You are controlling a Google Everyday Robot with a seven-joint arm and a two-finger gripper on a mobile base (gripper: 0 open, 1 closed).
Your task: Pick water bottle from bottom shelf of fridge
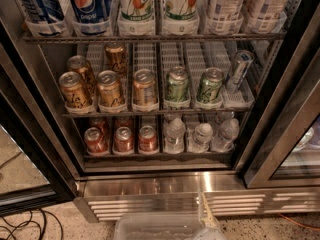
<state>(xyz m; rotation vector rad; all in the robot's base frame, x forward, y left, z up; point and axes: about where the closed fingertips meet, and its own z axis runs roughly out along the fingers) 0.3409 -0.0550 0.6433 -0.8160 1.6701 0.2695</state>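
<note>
The fridge (165,184) stands open in front of me. On its bottom shelf (155,157) three clear water bottles with white caps stand side by side on the right: left (175,134), middle (202,135), right (226,133). Three red cans (123,139) stand to their left. My gripper (202,223) shows only as a pale, partly see-through shape at the bottom edge of the view, in front of the vent grille (240,203), well below and apart from the bottles.
The rack above holds gold cans (110,89), green cans (177,85) and a leaning silver can (239,70). Cans fill the top rack (150,36). Dark door frames stand at left (30,149) and right (285,129). Cables (25,226) lie on the floor.
</note>
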